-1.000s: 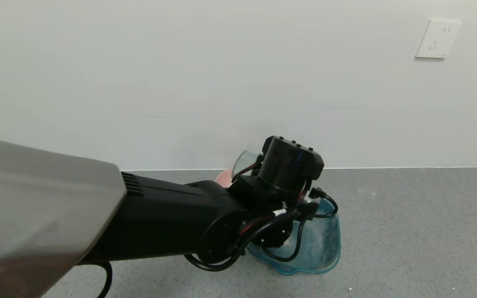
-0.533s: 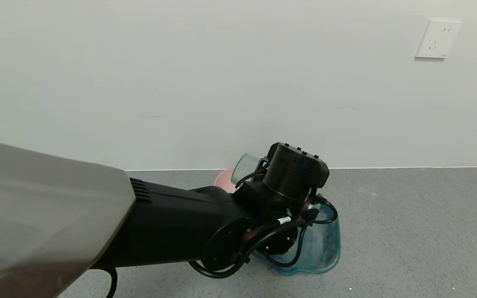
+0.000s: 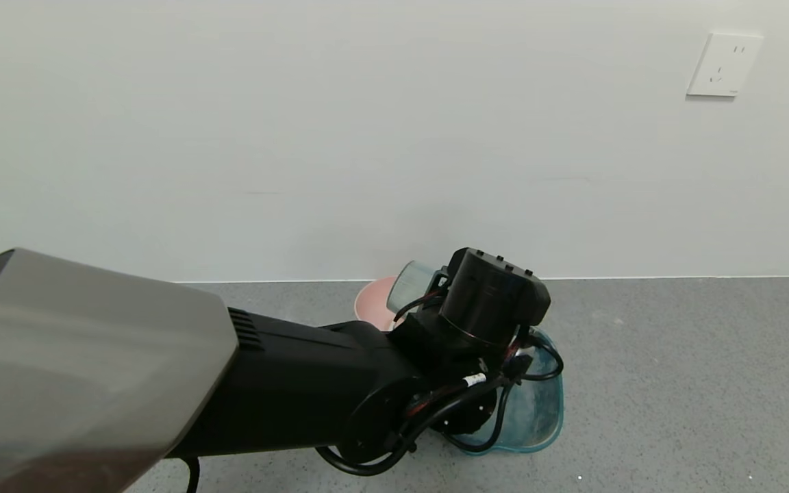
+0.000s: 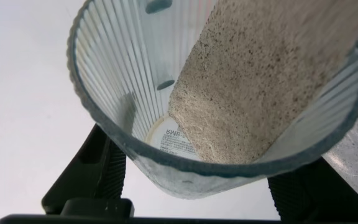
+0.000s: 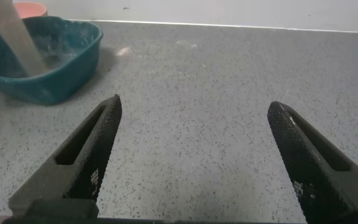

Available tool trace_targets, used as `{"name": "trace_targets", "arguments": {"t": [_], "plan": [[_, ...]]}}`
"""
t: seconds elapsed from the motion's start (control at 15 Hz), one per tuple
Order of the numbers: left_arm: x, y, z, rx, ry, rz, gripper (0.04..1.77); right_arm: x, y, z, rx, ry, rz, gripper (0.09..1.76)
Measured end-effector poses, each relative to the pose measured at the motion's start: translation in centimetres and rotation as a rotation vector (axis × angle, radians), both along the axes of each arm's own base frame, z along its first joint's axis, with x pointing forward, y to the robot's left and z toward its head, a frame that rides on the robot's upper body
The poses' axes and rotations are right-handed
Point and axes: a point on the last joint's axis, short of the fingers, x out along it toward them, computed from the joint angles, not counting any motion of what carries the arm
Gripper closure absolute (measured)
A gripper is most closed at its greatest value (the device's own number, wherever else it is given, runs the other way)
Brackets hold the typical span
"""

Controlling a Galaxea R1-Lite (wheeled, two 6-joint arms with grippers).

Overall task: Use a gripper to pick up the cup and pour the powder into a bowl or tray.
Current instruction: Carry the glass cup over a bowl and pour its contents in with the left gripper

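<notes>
My left gripper (image 4: 204, 179) is shut on the cup (image 4: 166, 81), a ribbed pale blue-grey tumbler held between its black fingers (image 4: 98, 165). The cup is tipped over, and beige powder (image 4: 260, 81) slides along its wall toward the rim. In the head view the tilted cup (image 3: 409, 282) shows just behind the left wrist, above the teal tray (image 3: 546, 411). The right wrist view shows a stream of powder (image 5: 16, 38) falling into the tray (image 5: 55, 84). My right gripper (image 5: 194, 106) hangs open over bare table, to the side of the tray.
A round pink bowl (image 3: 372, 301) sits behind the tray, close to the white wall; it also shows in the right wrist view (image 5: 27, 9). The grey speckled table (image 3: 675, 383) stretches to the right. My left arm's grey casing (image 3: 298, 390) covers the table's near left.
The left wrist and the tipped cup have sunk a little and shifted slightly right over the tray. The tray and pink bowl have stayed put.
</notes>
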Motion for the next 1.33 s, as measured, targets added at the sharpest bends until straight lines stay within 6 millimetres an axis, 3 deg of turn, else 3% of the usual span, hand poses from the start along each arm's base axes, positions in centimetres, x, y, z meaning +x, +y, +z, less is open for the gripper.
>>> {"name": "trace_targets", "arguments": {"t": [1.33], "plan": [[-0.36, -0.2, 0.19, 0.029, -0.004, -0.003, 0.53, 0.0, 0.0, 0.0, 0.0, 0.0, 0.0, 0.14]]}}
